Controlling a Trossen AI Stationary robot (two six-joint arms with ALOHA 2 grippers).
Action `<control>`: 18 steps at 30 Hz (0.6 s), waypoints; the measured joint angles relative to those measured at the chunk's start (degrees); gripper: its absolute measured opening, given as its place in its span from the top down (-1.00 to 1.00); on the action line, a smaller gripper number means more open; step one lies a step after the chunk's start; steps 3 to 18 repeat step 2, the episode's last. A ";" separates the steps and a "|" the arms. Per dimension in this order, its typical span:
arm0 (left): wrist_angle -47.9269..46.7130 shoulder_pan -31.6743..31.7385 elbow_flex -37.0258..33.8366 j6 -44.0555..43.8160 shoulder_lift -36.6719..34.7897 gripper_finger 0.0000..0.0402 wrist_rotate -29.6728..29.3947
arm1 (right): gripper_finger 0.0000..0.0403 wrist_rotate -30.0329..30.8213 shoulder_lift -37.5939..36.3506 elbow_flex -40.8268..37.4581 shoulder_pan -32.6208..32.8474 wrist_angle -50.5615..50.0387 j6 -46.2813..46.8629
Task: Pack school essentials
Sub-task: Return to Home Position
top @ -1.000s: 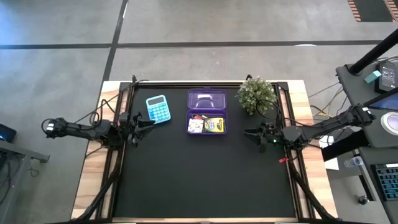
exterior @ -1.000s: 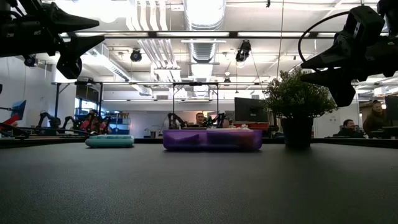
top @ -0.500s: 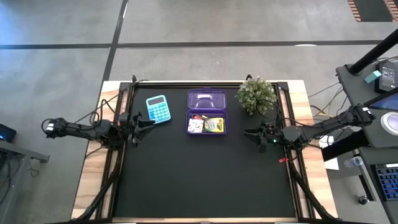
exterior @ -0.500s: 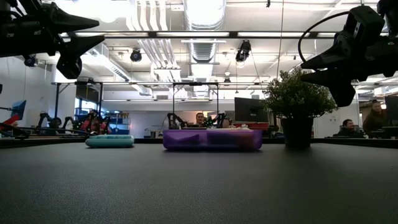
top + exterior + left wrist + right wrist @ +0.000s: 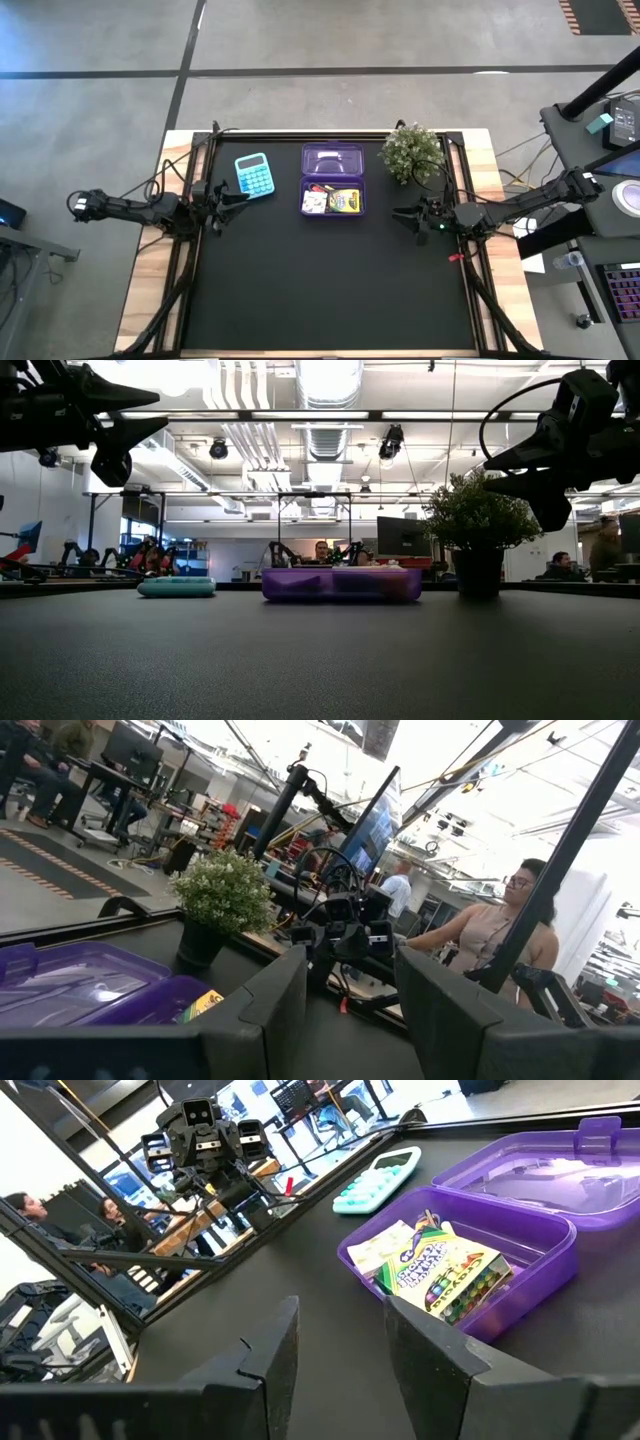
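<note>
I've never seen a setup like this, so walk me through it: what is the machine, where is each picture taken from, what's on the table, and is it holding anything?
This is a robot with two dark arms working at a table. One picture looks straight down from above. One looks level across the table top. The other two come from cameras on the arms' wrists.

The left arm and the right arm hover at opposite sides of the table, jaws open, holding nothing.

On the black table lies an open purple supply box. Inside it are a crayon box and a white packet. A teal calculator lies on the left arm's side of the box, and a potted plant stands on the right arm's side.
</note>
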 joint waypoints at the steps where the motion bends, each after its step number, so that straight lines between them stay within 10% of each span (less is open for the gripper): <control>1: 0.01 0.00 0.00 0.00 0.01 0.31 0.00 | 0.31 0.00 0.00 -0.01 0.01 -0.01 0.02; 18: -0.01 0.00 0.00 -0.01 0.01 0.31 -0.02 | 0.31 0.00 -0.01 0.00 0.00 0.00 0.01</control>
